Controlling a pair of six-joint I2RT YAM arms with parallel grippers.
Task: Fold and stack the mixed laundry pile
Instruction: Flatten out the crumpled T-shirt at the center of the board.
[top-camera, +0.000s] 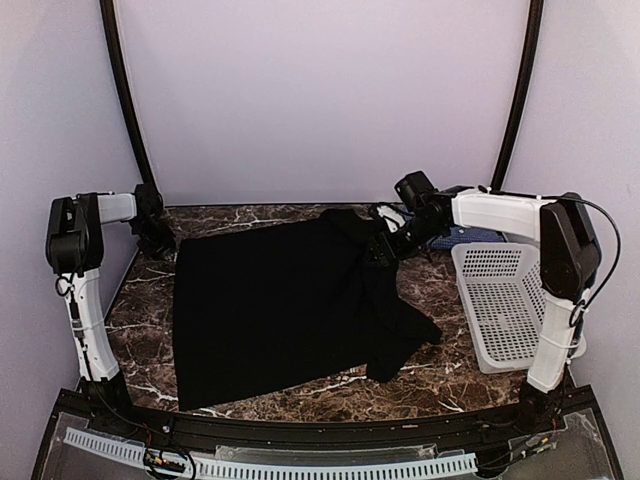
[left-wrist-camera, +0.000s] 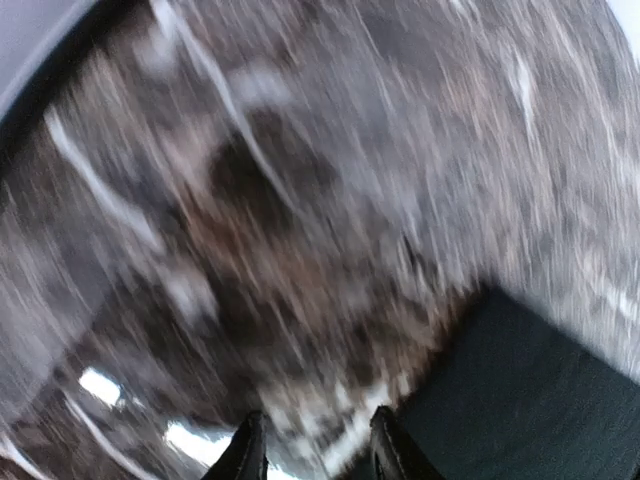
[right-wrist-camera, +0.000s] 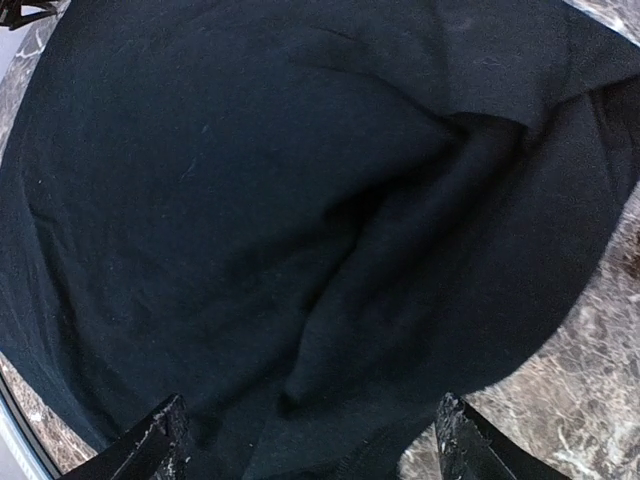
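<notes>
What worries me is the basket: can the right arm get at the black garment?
Probably yes: the right gripper hangs open just over the black garment with nothing between them, and the basket stands off to the side.

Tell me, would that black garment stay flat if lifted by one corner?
Probably not: the black garment lies limp with soft creases, so it would likely droop. On the polished marble table it may slide when pushed.
</notes>
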